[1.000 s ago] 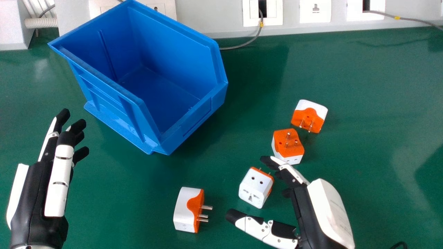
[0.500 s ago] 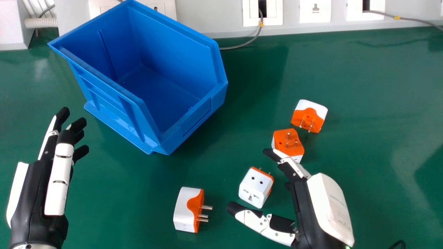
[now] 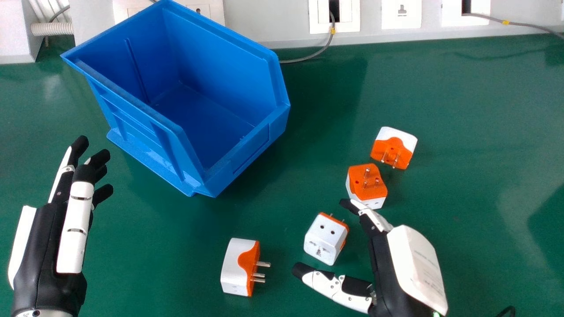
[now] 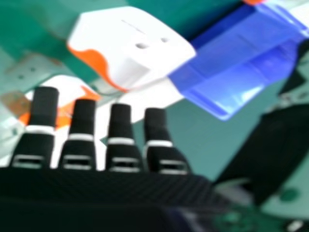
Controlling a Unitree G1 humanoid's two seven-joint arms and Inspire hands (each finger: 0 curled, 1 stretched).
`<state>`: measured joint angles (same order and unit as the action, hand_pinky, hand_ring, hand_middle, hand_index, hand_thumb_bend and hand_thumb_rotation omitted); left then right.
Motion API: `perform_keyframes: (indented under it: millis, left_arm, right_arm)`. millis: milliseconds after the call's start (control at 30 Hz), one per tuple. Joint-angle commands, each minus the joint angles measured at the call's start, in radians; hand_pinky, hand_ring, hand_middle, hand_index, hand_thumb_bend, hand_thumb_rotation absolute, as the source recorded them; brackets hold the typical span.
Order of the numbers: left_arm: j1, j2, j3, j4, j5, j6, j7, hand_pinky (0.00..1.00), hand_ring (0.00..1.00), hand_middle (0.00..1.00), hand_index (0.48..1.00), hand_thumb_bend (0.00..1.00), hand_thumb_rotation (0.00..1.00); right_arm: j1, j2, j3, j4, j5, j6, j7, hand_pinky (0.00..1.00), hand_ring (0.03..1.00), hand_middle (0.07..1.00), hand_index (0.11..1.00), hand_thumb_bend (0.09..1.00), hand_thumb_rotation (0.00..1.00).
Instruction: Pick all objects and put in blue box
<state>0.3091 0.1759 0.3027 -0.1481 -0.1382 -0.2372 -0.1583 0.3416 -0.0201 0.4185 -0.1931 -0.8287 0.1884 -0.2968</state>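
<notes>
Green surface (image 3: 462, 110) is spreading beneath the blue box (image 3: 216, 53). Left and robot-side of the box, my left hand (image 3: 48, 233) is pointing forward, relaxed and empty. Robot-side of the box, one adapter (image 3: 233, 266) is lying; rightward, a second adapter (image 3: 324, 240). My right hand (image 3: 383, 259) is gaping wide, holding nothing, and two more adapters (image 3: 368, 185) are sitting right of the box.

Blue box (image 3: 246, 160) at the back left on a green table (image 3: 462, 176), four orange-and-white adapters (image 3: 324, 240) outside it, right hand (image 3: 387, 264) beside one.
</notes>
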Motion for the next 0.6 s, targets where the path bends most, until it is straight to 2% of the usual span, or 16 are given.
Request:
perform_keyframes:
  millis: [0, 133, 233, 467, 567]
  left_arm:
    - [-0.008, 0.012, 0.011, -0.025, -0.005, -0.005, 0.004, 0.88, 0.93, 0.91, 0.959, 0.45, 1.00]
    - [-0.009, 0.010, 0.009, -0.028, -0.004, -0.002, 0.006, 0.88, 0.93, 0.91, 0.959, 0.45, 1.00]
    - [-0.011, 0.010, 0.009, -0.028, -0.010, -0.001, 0.002, 0.88, 0.93, 0.91, 0.958, 0.45, 1.00]
    - [-0.015, 0.008, 0.009, -0.021, -0.010, -0.004, 0.002, 0.89, 0.93, 0.91, 0.961, 0.44, 1.00]
    - [-0.016, 0.008, 0.007, -0.018, -0.011, -0.011, -0.002, 0.89, 0.93, 0.91, 0.961, 0.44, 1.00]
  right_arm:
    - [-0.024, 0.007, 0.003, -0.001, -0.011, 0.023, 0.008, 0.69, 0.821, 0.852, 0.821, 0.594, 0.44]
    - [-0.052, 0.007, 0.004, 0.026, -0.010, 0.053, 0.011, 0.70, 0.823, 0.857, 0.822, 0.589, 0.43]
    - [-0.075, 0.008, 0.004, 0.048, -0.011, 0.073, 0.009, 0.70, 0.824, 0.859, 0.822, 0.587, 0.42]
    - [-0.110, 0.011, 0.006, 0.085, -0.005, 0.108, 0.007, 0.71, 0.825, 0.859, 0.822, 0.581, 0.39]
    - [-0.122, 0.013, 0.009, 0.094, -0.006, 0.121, 0.004, 0.72, 0.826, 0.859, 0.824, 0.582, 0.38]
